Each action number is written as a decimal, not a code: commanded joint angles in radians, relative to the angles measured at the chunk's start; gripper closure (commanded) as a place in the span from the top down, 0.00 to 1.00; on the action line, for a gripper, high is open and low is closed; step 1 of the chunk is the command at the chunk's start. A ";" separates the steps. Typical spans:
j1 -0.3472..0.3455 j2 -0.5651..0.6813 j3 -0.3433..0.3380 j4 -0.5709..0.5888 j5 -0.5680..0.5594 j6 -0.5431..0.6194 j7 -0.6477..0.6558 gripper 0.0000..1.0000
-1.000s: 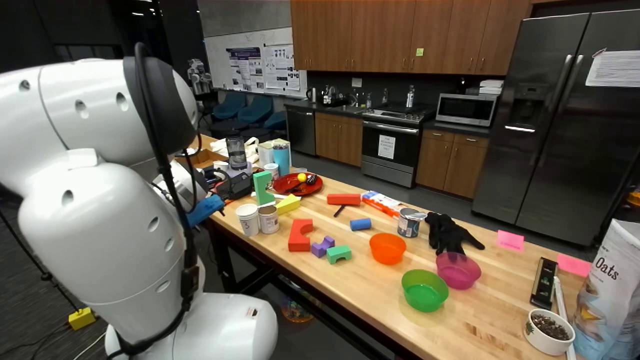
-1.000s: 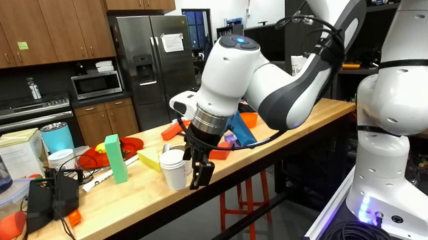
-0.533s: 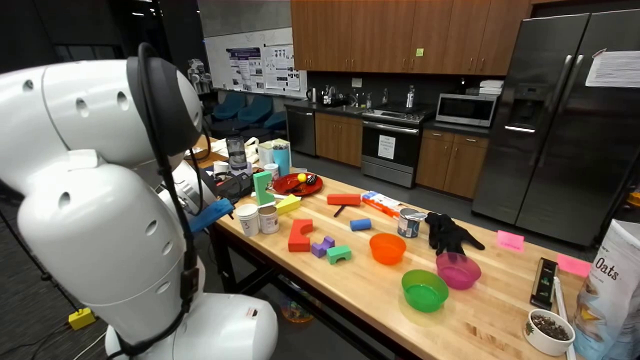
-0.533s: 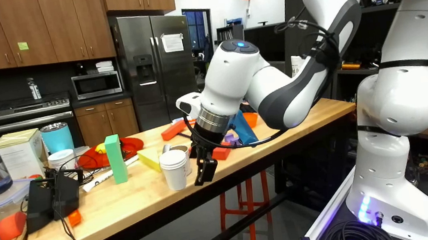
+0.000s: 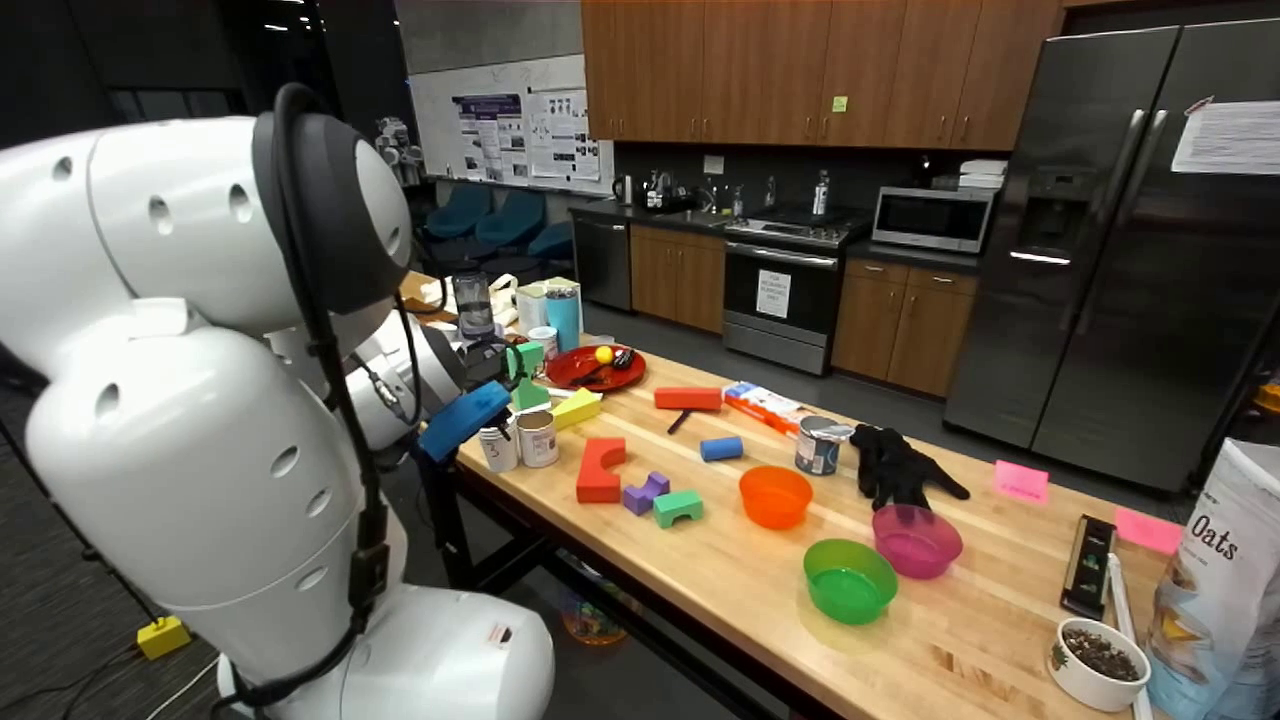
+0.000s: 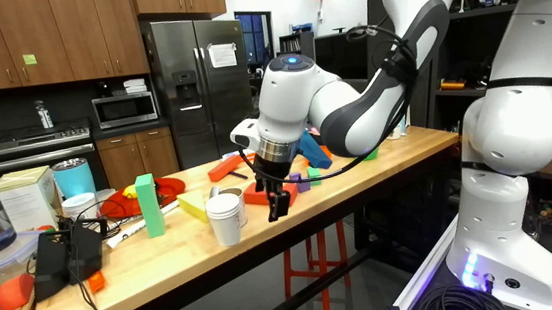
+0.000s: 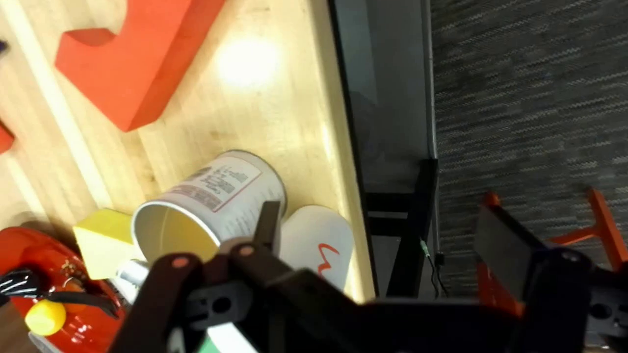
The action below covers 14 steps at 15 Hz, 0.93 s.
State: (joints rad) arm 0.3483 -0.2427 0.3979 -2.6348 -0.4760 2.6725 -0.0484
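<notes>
In an exterior view, the jaws appear farther from the paper cups (image 6: 225, 224). There, the small green block (image 6: 314, 172) and some part of the green bowl (image 6: 372, 154) come into sight. In an exterior view, the arm (image 5: 230, 460) with its blue piece (image 5: 465, 420) now partly hides the cups.

I find both exterior views set back, sharing the refrigerator (image 5: 1190, 330) beyond the workbench (image 5: 720, 590); my wrist view (close-in) looks down over the workbench's edge.
</notes>
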 commanded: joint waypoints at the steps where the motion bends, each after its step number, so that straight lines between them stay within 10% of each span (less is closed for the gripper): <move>1: -0.061 -0.003 -0.047 -0.013 -0.112 0.181 -0.124 1.00; 8: -0.048 0.176 -0.222 0.016 -0.129 0.588 -0.461 1.00; 14: -0.104 0.206 -0.204 0.056 -0.154 0.513 -0.502 1.00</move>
State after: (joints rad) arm 0.2684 -0.0281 0.1885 -2.6081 -0.6053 3.2363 -0.5290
